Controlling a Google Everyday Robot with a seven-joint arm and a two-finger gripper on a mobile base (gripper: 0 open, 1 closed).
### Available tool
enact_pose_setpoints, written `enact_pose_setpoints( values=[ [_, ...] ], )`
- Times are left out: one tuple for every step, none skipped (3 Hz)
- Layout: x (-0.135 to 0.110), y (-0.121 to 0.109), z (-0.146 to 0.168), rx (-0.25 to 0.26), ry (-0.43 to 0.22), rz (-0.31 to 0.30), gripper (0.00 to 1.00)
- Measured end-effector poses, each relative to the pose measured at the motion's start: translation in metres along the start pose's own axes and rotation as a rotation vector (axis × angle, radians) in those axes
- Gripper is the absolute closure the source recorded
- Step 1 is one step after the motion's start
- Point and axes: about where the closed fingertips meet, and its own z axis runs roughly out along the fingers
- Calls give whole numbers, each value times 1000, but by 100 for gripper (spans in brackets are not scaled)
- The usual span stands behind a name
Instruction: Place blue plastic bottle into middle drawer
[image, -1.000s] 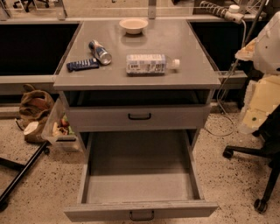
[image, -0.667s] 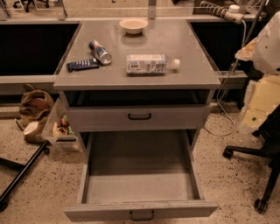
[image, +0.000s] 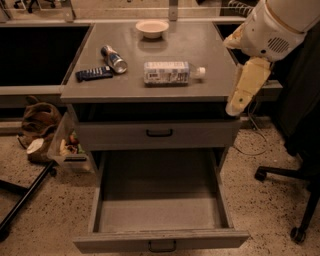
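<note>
The grey counter (image: 212, 45) has the middle drawer (image: 160, 214) pulled out below it at 6 o'clock, the gripper (image: 246, 89) hangs beside its edge at 3 o'clock, wide open, and the blue plastic bottle (image: 167, 72) lies on its side on the counter's middle.

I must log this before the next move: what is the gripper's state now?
Gripper: open; it hangs right of the cabinet top, apart from the blue plastic bottle.

Matt metal drawer (image: 160, 215); plastic gripper (image: 238, 102), right
</note>
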Motion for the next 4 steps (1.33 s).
enact_pose_setpoints(
  values=[
    [-29, -58, 42, -19, -124, -11, 0],
    [-45, -118, 103, -42, -223, 31, 0],
    [-45, -118, 103, -42, -223, 31, 0],
    [-50, -137, 114, -34, -244, 12, 0]
  ],
)
